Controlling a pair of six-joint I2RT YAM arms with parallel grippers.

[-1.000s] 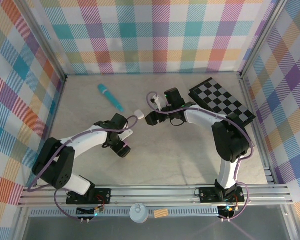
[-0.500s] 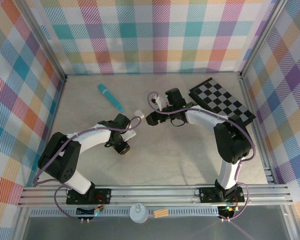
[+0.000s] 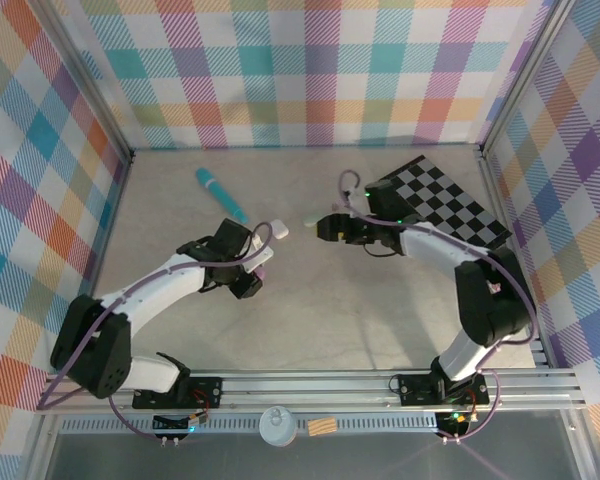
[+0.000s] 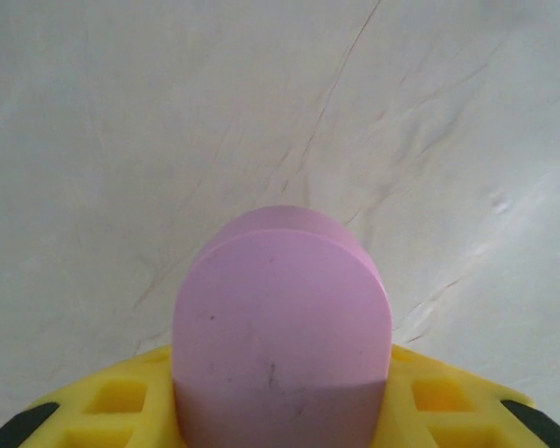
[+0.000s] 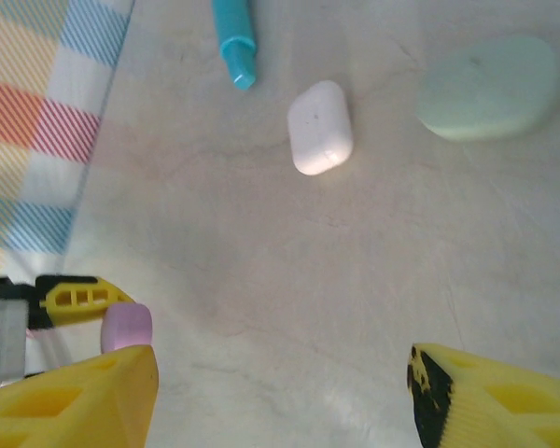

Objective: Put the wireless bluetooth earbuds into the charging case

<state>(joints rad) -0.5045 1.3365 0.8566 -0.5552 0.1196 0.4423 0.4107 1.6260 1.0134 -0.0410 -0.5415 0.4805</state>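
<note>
A purple pebble-shaped charging case (image 4: 282,317) sits between the yellow fingers (image 4: 112,406) of my left gripper (image 4: 282,411), which is shut on it just above the table. From above, that gripper (image 3: 257,268) is left of centre with the purple case (image 3: 266,272) at its tip. My right gripper (image 5: 285,373) stands open over bare table, nothing between its fingers; from above it (image 3: 322,228) is near the middle. A white case (image 5: 320,128) and a pale green case (image 5: 488,89) lie ahead of it, both closed. The earbuds are hidden.
A teal pen-like stick (image 3: 221,194) lies at the back left, its tip near the white case (image 3: 278,229). A black-and-white checkerboard (image 3: 445,200) lies at the back right, under the right arm. Plaid walls enclose the table on three sides.
My left gripper has closed on the purple case and shifted up toward the white case. My right arm has drawn back to the right, uncovering the pale green case.
</note>
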